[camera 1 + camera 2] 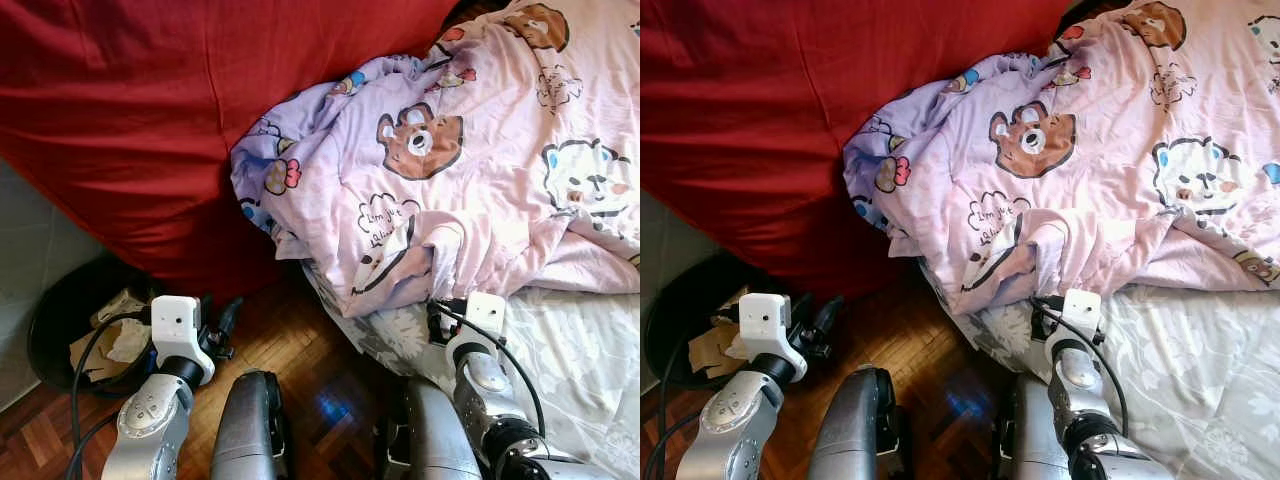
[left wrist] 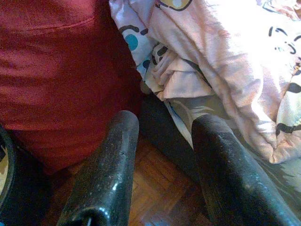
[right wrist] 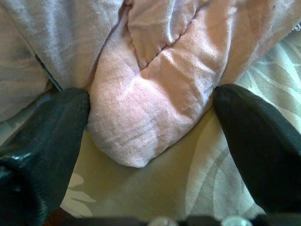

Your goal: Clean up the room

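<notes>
One pink cartoon-print blanket [image 1: 450, 160] lies bunched on one bed, its long axis running from the far right down toward the near middle, where a folded corner hangs at the mattress edge. At least three large printed figures can be counted on it: two brown bears and a white animal face. Under it is one pale floral sheet [image 1: 580, 350] covering the near right of the bed. One red cloth [image 1: 150, 110] drapes across the far left, falling to the floor beside the blanket's left edge. On the near left stands one black bin [image 1: 60, 320] holding crumpled paper and cardboard scraps. The floor [image 1: 300, 350] is dark wooden parquet, glossy, showing between bin and bed. Two grippers are in view. The right gripper [image 3: 150, 103] is at the blanket's near corner, its two black fingers [image 3: 47, 127] spread wide apart on either side of a pink fold, resting on the sheet and not squeezing the cloth. The left gripper [image 2: 160, 160] hovers over the parquet near the red cloth and the bed's edge, fingers parted and empty.
</notes>
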`<state>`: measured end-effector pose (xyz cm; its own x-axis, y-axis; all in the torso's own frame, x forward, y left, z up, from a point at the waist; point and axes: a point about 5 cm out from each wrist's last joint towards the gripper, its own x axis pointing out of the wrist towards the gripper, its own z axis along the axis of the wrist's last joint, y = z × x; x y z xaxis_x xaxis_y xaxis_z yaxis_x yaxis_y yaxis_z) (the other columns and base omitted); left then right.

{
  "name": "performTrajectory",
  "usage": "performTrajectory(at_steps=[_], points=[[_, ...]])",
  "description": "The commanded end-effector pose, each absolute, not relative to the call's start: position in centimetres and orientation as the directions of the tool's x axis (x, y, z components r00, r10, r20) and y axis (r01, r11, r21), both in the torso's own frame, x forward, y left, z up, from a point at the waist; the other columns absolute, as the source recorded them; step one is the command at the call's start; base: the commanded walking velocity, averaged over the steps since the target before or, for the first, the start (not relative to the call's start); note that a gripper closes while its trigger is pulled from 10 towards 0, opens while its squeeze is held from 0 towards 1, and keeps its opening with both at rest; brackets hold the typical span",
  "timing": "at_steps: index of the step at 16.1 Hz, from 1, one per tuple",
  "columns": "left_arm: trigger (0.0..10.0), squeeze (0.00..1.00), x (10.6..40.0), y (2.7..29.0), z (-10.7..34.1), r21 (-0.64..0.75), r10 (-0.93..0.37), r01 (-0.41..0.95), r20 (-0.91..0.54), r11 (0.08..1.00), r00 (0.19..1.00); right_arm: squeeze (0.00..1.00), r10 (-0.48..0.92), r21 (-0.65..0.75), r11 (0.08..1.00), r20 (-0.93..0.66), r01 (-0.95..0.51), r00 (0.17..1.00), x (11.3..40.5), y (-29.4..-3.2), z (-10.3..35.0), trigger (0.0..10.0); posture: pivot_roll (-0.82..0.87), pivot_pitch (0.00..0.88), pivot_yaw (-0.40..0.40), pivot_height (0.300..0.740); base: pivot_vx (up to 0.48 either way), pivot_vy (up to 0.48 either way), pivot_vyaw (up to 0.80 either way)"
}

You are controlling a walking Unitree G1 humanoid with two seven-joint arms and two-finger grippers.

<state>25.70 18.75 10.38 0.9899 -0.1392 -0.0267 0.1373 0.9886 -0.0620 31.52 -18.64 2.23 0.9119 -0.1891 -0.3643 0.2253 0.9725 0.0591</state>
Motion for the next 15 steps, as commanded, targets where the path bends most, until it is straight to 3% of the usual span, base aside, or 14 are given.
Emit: performTrajectory(at_steps=[1, 5, 6, 7, 8, 15], points=[[10.0, 0.0, 25.1, 19.0, 10.1, -0.062, -0.132, 0.129, -0.049, 0.99, 0.99, 0.0, -0.194, 0.038, 0.972, -0.432, 0.232, 0.881, 30.3, -18.8, 0.7, 10.0, 0.14, 0.359, 0.032, 0.62, 0.0, 0.0, 0.0], [10.0, 0.0, 24.9, 19.1, 10.1, -0.059, -0.128, 0.125, -0.054, 0.99, 0.99, 0.0, -0.145, 0.086, 0.976, -0.423, 0.199, 0.894, 30.8, -18.0, 1.1, 10.0, 0.15, 0.362, 0.032, 0.62, 0.0, 0.0, 0.0], [10.0, 0.0, 24.8, 19.2, 10.1, -0.057, -0.126, 0.122, -0.056, 0.991, 0.99, 0.0, -0.118, 0.098, 0.98, -0.422, 0.174, 0.899, 30.9, -17.5, 1.1, 4.4, 0.16, 0.363, 0.034, 0.62, 0.0, 0.0, 0.0], [10.0, 0.0, 24.8, 19.2, 10.1, -0.057, -0.125, 0.122, -0.057, 0.991, 0.991, 0.0, -0.113, 0.101, 0.98, -0.422, 0.171, 0.9, 30.9, -17.4, 1.1, 4.4, 0.16, 0.363, 0.034, 0.62, 0.0, 0.0, 0.0], [10.0, 0.0, 24.8, 19.3, 10.1, -0.056, -0.124, 0.121, -0.058, 0.991, 0.991, 0.0, -0.1, 0.105, 0.982, -0.422, 0.158, 0.901, 30.9, -17.2, 1.1, 0.0, 0.16, 0.365, 0.034, 0.62, 0.0, 0.0, 0.0], [10.0, 0.0, 24.6, 19.2, 10.1, -0.057, -0.122, 0.118, -0.063, 0.991, 0.991, 0.0, -0.101, 0.07, 0.987, -0.447, 0.147, 0.889, 30.3, -17.3, 0.5, 0.0, 0.16, 0.367, 0.034, 0.62, 0.0, 0.0, 0.0]])
